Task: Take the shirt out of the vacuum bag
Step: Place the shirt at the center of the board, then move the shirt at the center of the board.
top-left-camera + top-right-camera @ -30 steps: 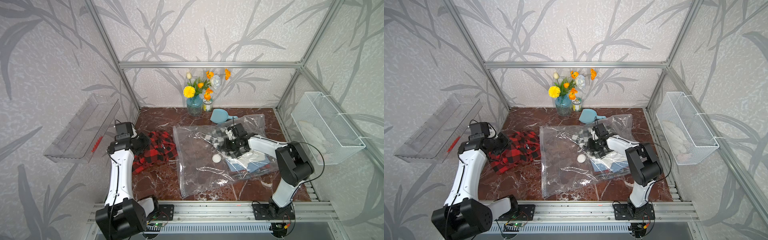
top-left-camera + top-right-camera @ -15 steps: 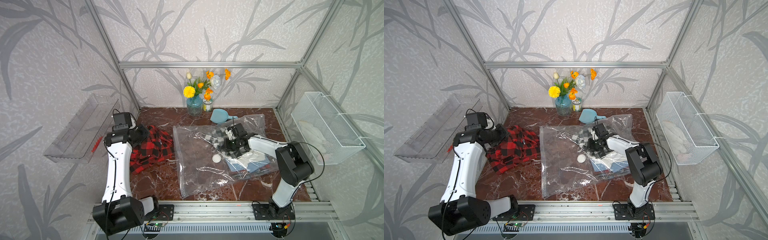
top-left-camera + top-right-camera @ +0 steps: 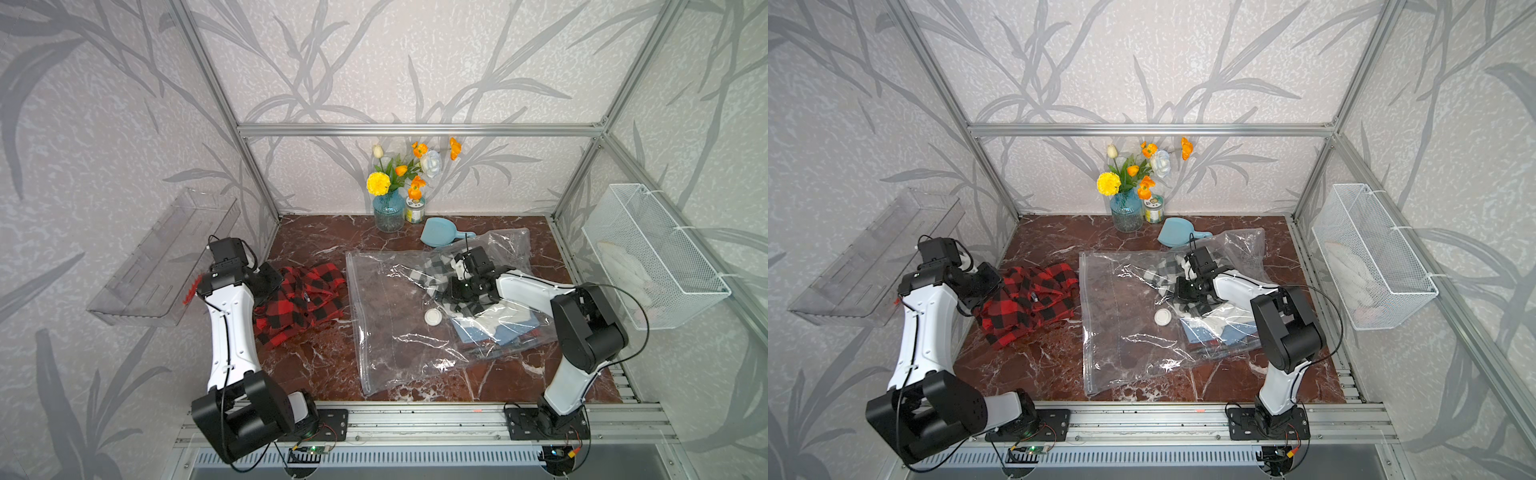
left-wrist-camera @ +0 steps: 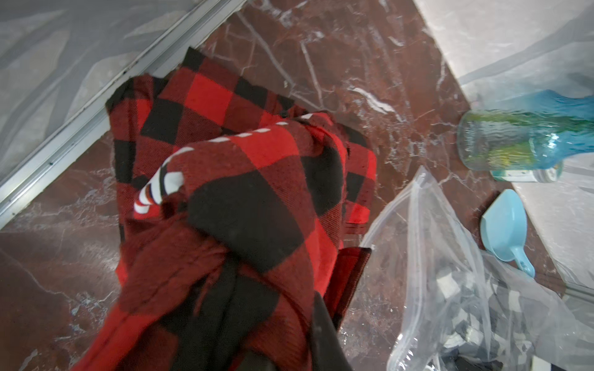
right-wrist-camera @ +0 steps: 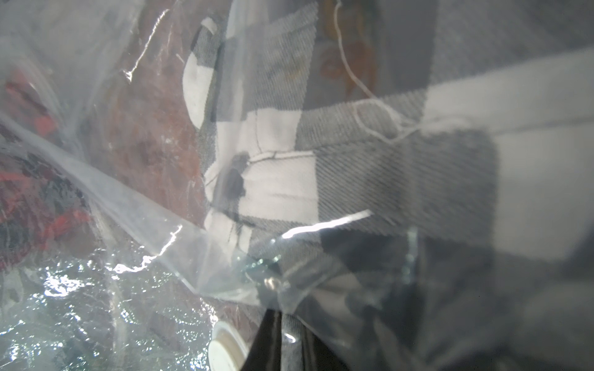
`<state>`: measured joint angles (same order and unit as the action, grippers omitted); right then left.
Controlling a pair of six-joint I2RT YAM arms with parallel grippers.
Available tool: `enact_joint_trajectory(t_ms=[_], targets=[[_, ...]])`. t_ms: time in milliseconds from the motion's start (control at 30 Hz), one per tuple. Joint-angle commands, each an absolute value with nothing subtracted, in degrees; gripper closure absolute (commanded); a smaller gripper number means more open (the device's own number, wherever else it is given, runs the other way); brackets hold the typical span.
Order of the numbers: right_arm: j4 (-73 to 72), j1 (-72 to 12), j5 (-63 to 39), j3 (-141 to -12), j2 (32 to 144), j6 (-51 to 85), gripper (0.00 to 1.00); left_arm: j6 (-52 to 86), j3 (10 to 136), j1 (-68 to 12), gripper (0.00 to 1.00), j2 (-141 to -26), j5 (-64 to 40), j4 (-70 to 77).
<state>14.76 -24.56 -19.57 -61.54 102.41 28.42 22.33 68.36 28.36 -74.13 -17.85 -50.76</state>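
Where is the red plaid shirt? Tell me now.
In a top view the red plaid shirt lies bunched on the table, outside the vacuum bag and on its left, its edge at the left tool.

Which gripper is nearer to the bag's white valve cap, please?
Right. The right gripper is on the vacuum bag, just behind the valve cap; the left gripper is off the bag, at the red plaid shirt.

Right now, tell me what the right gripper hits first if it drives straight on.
Probably the clear plastic of the vacuum bag, bunched at the tips of the right gripper, with the grey checked shirt just behind it; depth is unclear this close.
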Motion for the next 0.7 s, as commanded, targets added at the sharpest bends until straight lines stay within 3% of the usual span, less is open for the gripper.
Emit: enact_joint_trajectory(t_ms=[0,33,100,200,267,367,667], targets=[[16.28,-24.34,-18.64,-60.60,103.79,27.77,0.84,19.23,66.25,30.74,0.79,-78.10,-15.60,-45.71],[16.13,-24.34,-18.77,-60.54,103.94,27.86,0.84,19.47,66.25,31.08,0.73,-79.72,-14.86,-45.56],[15.71,-24.33,-19.07,-60.34,104.19,28.05,0.84,19.51,67.47,31.55,0.45,-83.51,-14.22,-45.93],[15.31,-24.28,-19.25,-60.19,104.24,28.06,0.84,19.60,69.78,31.54,0.27,-85.83,-11.90,-45.98],[15.51,-24.21,-19.12,-60.21,104.33,27.94,0.84,19.77,71.35,31.32,0.08,-85.40,-11.33,-46.73],[15.38,-24.16,-19.04,-60.16,104.54,27.89,0.84,19.29,73.40,29.28,0.00,-82.81,-9.73,-49.11],[13.94,-24.07,-20.21,-59.94,105.38,29.07,0.82,23.53,68.22,19.96,0.00,-73.84,-3.27,-57.50]])
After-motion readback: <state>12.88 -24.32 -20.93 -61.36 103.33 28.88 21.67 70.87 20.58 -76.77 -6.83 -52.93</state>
